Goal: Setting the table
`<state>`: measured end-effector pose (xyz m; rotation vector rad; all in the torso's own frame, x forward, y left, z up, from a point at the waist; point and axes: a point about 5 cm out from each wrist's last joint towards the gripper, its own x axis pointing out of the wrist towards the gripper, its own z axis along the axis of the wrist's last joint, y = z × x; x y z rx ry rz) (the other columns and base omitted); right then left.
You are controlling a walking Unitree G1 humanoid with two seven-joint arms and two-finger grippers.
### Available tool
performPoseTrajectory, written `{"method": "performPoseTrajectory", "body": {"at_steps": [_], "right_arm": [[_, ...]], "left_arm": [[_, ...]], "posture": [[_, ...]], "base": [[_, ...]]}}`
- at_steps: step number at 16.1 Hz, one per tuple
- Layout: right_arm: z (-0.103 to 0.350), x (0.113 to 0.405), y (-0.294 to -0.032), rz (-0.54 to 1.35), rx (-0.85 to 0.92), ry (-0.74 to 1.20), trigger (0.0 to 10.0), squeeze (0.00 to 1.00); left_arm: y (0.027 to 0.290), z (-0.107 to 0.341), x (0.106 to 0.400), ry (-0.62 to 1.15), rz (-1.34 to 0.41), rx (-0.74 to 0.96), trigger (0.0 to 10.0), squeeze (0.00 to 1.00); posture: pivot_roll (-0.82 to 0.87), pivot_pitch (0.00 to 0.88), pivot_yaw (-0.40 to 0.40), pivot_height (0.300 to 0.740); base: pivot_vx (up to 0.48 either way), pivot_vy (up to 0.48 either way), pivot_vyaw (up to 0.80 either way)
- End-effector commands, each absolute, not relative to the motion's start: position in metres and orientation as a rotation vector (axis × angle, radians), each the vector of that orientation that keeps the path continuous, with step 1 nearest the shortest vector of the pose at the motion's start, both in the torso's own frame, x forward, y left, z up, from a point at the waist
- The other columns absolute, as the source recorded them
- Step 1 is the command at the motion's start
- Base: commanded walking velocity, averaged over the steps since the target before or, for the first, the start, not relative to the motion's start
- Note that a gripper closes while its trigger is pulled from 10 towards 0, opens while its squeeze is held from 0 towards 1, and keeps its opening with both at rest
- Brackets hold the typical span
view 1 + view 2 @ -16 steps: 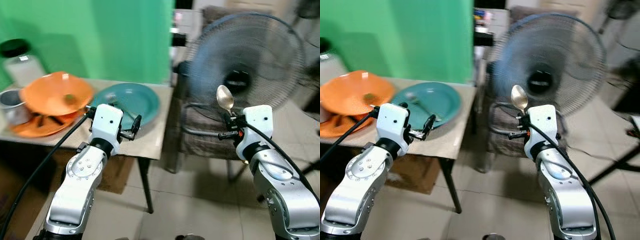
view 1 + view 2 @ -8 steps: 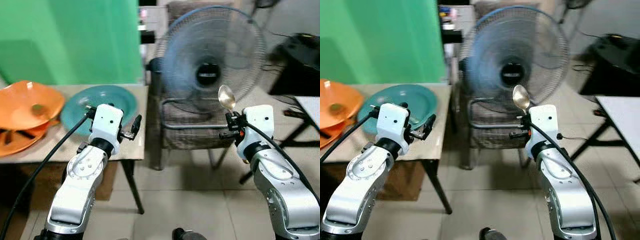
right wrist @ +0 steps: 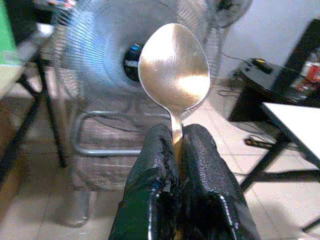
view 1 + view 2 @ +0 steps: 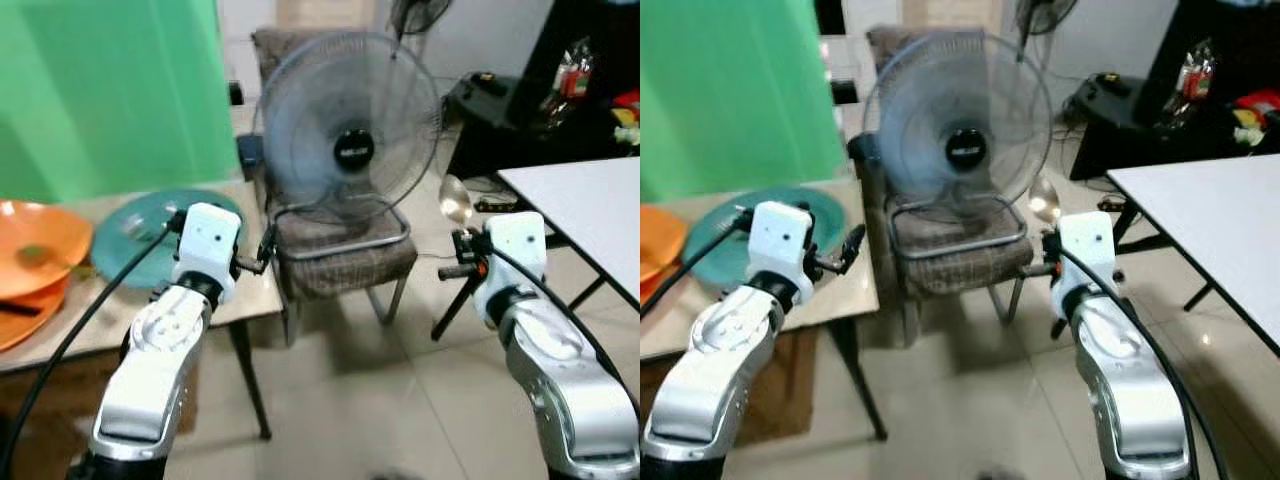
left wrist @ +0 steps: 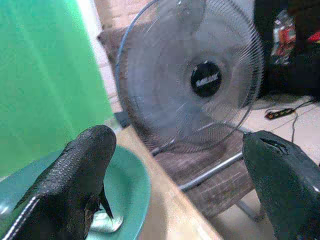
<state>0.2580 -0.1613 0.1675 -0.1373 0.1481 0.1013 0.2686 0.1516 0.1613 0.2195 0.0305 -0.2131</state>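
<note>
The right gripper point(image 3: 176, 145) is clamped on the handle of a shiny metal spoon point(image 3: 174, 68), held upright with its oval bowl on top, above the tiled floor point(image 4: 380, 400). The left gripper point(image 5: 180, 165) has its fingers apart, over the near edge of the wooden worktop point(image 4: 60, 335). There a round teal plate point(image 4: 130, 235) holds cutlery, orange dishes point(image 4: 30, 255) to its left. Beyond stands a wire-caged fan point(image 4: 350, 135) on a chair point(image 4: 345, 255), and right is a white worktop point(image 4: 590, 200).

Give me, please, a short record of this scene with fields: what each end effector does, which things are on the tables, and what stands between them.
right end effector: shut on spoon, bowl upward
left end effector: open, holds nothing, beside the green plate
left table: green plate, orange dishes
middle: fan on a chair
right side: white table
</note>
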Motion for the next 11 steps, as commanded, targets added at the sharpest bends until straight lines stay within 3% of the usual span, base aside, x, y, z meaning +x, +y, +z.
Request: {"method": "performPoseTrajectory", "body": {"at_steps": [1,2,4,6,7,11], "right_arm": [[0.1682,0.2573,-0.1678,0.08,-0.148,0.154,10.0,0.0],[0.1681,0.257,-0.1676,0.08,-0.149,0.155,10.0,0.0],[0.168,0.2566,-0.1674,0.08,-0.149,0.157,10.0,0.0],[0.1678,0.2565,-0.1677,0.076,-0.149,0.158,10.0,0.0],[0.1679,0.2565,-0.1678,0.074,-0.15,0.159,10.0,0.0],[0.1673,0.2556,-0.1685,0.066,-0.149,0.163,10.0,0.0]], "left_arm": [[0.1491,0.1583,0.2692,0.053,-0.221,0.204,10.0,0.0],[0.1479,0.1587,0.2692,0.046,-0.23,0.217,10.0,0.0],[0.1474,0.159,0.2697,0.035,-0.233,0.249,10.0,0.0],[0.1476,0.1587,0.27,0.035,-0.231,0.253,10.0,0.0],[0.1473,0.1571,0.2701,0.049,-0.235,0.234,10.0,0.0],[0.1457,0.1558,0.2702,0.053,-0.252,0.232,10.0,0.0]], "posture": [[0.08,0.0,0.01,0.74],[0.08,0.0,0.012,0.74],[0.08,0.0,0.013,0.74],[0.08,0.0,0.015,0.74],[0.08,0.0,0.021,0.74],[0.07,0.0,0.024,0.74]], "base": [[0.0,0.48,-0.8],[0.0,0.48,-0.8],[0.0,0.0,-0.8],[0.0,-0.48,-0.8],[0.0,0.0,-0.8],[0.0,0.479,-0.8]]}}
